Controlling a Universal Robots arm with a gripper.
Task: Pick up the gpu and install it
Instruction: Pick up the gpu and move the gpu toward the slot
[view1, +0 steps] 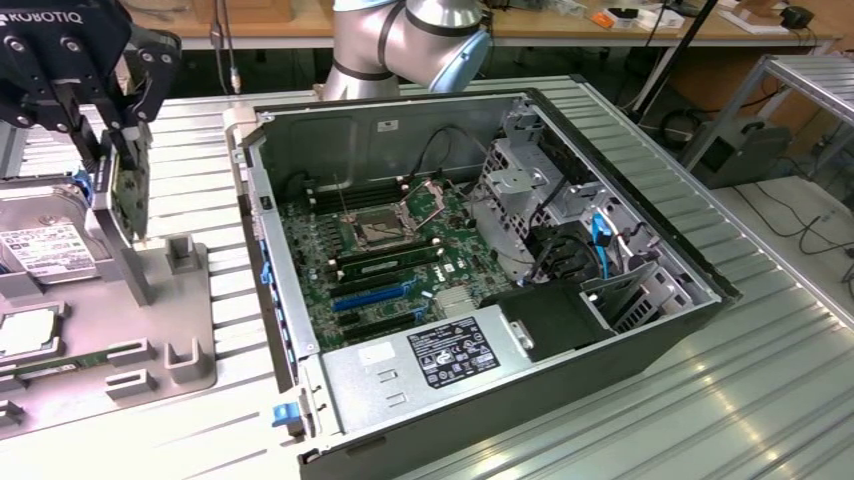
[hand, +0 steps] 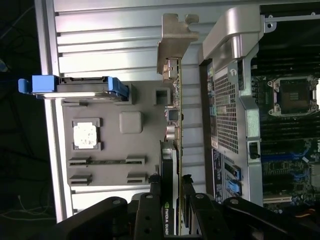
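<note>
Tool (hand: 171, 181) astride gpu (hand: 177, 115) edge, above grey tray (hand: 115, 150)

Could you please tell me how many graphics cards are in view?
1. The thin black graphics card, pale metal bracket at one end, is clamped in the black tool over the grey plastic tray, beside the open dark computer case. More could be hidden inside the case.

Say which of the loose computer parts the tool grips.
The gpu, clamped in the tool; the hard drive and CPU sit on the tray, ungripped.
</note>
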